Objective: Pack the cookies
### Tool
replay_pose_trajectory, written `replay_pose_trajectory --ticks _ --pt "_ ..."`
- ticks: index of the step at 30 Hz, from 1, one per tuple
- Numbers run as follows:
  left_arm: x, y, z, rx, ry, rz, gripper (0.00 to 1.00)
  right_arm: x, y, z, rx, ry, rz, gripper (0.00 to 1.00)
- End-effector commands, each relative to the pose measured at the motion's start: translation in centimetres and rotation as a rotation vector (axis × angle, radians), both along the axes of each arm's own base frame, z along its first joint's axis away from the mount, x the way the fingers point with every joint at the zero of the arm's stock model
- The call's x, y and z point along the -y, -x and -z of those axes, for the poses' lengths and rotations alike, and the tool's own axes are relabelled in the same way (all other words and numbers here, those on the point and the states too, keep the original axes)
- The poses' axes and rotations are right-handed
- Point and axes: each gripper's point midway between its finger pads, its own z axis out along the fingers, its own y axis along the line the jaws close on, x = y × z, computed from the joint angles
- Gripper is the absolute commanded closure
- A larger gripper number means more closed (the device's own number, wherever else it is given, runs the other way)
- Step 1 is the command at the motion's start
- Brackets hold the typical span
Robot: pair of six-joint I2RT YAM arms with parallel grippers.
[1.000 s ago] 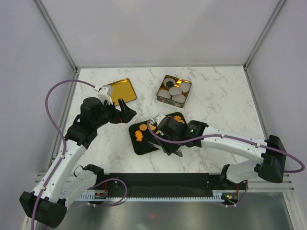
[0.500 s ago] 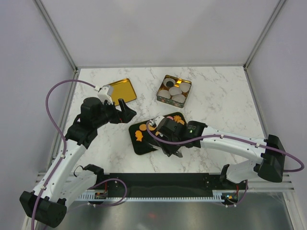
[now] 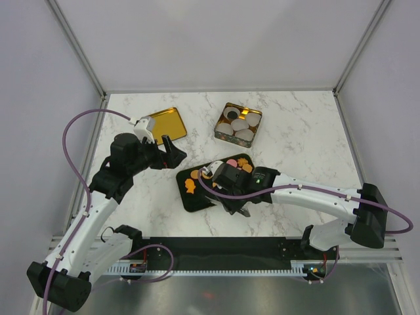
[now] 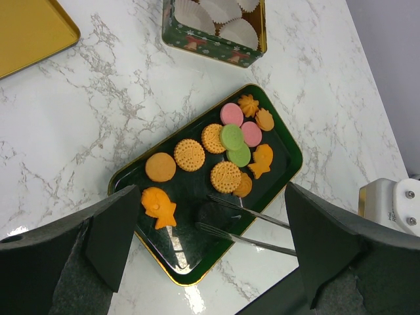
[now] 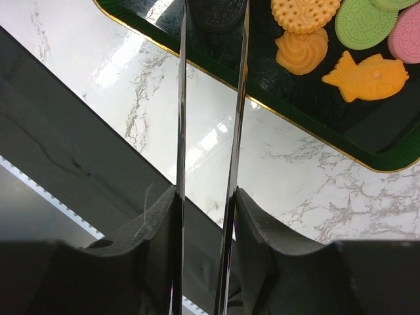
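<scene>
The cookies (image 4: 189, 155) lie on a dark green tray (image 4: 275, 177): orange rounds, an orange fish (image 4: 159, 206), pink (image 4: 231, 113) and green (image 4: 231, 136) ones. My right gripper (image 5: 205, 197) is shut on metal tongs (image 5: 180, 98). The tong tips straddle a dark cookie (image 4: 213, 213) near the tray's front edge, also in the right wrist view (image 5: 220, 13). My left gripper (image 4: 211, 223) is open and empty, held behind the tray's left side (image 3: 172, 151). In the top view my right arm (image 3: 231, 178) covers much of the tray (image 3: 190, 201).
A green tin (image 3: 237, 122) with pale cup liners stands behind the tray; one liner holds a dark cookie (image 3: 233, 113). The gold lid (image 3: 164, 123) lies at the back left. The black rail (image 5: 79, 131) runs along the table's near edge.
My right arm has shifted slightly left over the tray with the tongs. The left arm has not moved.
</scene>
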Motion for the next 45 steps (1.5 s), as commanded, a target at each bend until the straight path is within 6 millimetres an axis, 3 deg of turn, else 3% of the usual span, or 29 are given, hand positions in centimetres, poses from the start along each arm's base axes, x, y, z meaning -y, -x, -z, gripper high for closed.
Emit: replay_pose_trajectory --ticks 1,6,12,15,21,22,25,27,31,34,39,45 --pt "0.3 -0.2 -2.2 0.062 0.015 0.015 0.02 -0.6 -0.8 -1.7 0.05 -0.025 0.014 0.59" --pt "0.2 -0.3 -2.2 0.064 0.014 0.011 0.01 -0.8 -1.7 -3.0 0.092 -0.04 0.034 0.72" --pt "0.2 -0.3 -2.3 0.066 0.015 0.008 0.01 -1.3 -3.5 -5.1 0.16 -0.066 0.071 0.73" --pt "0.2 -0.3 -2.3 0.065 0.014 0.008 0.01 -0.9 -5.8 -5.9 0.195 -0.067 0.126 0.73" --pt "0.2 -0.3 -2.4 0.067 0.016 0.006 0.02 2.0 -14.5 -8.7 0.334 -0.061 0.37 0.72" --pt "0.2 -0.3 -2.4 0.069 0.017 0.005 0.02 3.0 -16.8 -9.8 0.363 -0.085 0.441 0.73" --pt "0.1 -0.3 -2.3 0.068 0.014 0.003 0.02 5.8 -21.9 -10.5 0.428 -0.073 0.597 0.72" --pt "0.1 -0.3 -2.5 0.073 0.015 0.002 0.02 6.8 -24.3 -9.1 0.418 -0.042 0.644 0.72" --pt "-0.1 -0.3 -2.5 0.078 0.012 -0.006 0.02 10.5 -29.5 -8.4 0.443 -0.027 0.782 0.72" --pt "-0.2 -0.3 -2.6 0.083 0.009 -0.008 0.02 11.0 -32.0 -7.2 0.416 -0.046 0.811 0.72" --pt "-0.3 -0.3 -2.6 0.087 0.007 -0.013 0.01 11.4 -34.1 -5.8 0.392 -0.04 0.821 0.73" --pt "-0.3 -0.3 -2.6 0.084 0.006 -0.013 0.01 11.6 -33.4 -5.6 0.381 -0.05 0.809 0.73"
